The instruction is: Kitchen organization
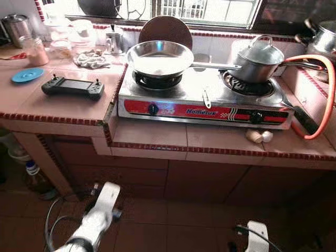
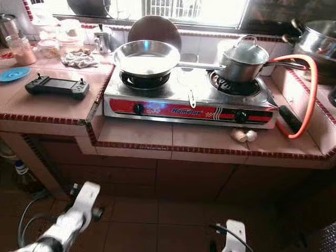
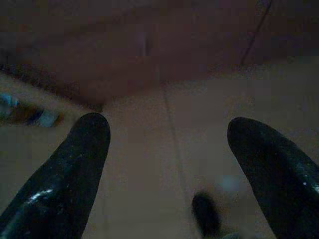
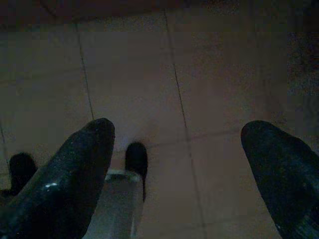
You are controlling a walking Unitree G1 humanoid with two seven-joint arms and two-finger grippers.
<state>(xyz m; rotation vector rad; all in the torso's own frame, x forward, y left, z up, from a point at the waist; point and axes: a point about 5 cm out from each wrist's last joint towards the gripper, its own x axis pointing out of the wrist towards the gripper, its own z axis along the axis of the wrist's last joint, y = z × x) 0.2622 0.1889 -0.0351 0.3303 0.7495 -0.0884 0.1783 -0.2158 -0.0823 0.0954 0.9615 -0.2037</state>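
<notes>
Below counter, left claw [image 3: 167,149] gapes.

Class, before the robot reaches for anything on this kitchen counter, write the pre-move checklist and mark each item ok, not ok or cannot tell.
1. Left gripper open, holding nothing: ok.
2. Right gripper open, holding nothing: ok.
3. Frying pan seated on the stove burner: ok.
4. Lidded saucepan lid on: ok.
5. Burners off: cannot tell.
6. Black controller lying flat on the counter, away from its edge: ok.
</notes>
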